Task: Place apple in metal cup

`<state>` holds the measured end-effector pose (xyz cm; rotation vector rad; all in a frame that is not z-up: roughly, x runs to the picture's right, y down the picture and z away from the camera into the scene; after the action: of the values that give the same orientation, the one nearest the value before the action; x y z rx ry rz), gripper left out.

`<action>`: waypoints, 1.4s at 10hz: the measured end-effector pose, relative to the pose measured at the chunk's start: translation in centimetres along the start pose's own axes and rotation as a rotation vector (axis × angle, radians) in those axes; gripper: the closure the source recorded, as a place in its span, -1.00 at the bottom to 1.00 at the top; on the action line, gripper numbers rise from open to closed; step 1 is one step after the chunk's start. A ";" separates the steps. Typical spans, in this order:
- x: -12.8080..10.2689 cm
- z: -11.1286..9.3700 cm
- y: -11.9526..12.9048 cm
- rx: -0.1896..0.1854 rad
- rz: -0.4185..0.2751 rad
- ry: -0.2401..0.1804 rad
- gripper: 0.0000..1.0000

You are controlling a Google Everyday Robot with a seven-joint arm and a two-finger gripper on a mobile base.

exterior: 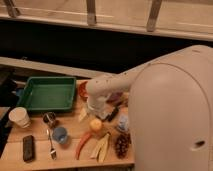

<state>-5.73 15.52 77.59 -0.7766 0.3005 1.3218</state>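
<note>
The apple is a small yellow-orange fruit lying on the wooden table, right of centre. The metal cup is a short silver cylinder standing upright to the apple's left, just below the green tray. My gripper hangs from the white arm directly above the apple, still some way above its top. The gripper is not touching the fruit. The cup is about the tray's width left of the gripper.
A green tray sits at the back left, an orange bowl beside it. A white paper cup, blue cup, spoon, dark phone, orange-red pepper, banana and grapes crowd the front.
</note>
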 end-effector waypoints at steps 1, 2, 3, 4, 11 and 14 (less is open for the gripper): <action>-0.1 1.0 -0.9 0.004 0.027 0.017 -0.60; -0.1 2.3 -2.1 0.005 0.060 0.039 -0.60; 0.0 2.9 -2.7 0.004 0.079 0.051 -0.60; 0.1 3.3 -3.2 0.000 0.096 0.063 -0.60; 1.0 6.5 -2.3 -0.044 0.093 0.145 -0.49; 1.0 7.0 -1.8 -0.038 0.076 0.154 0.08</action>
<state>-5.34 20.84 82.64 -0.9091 0.4323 1.3444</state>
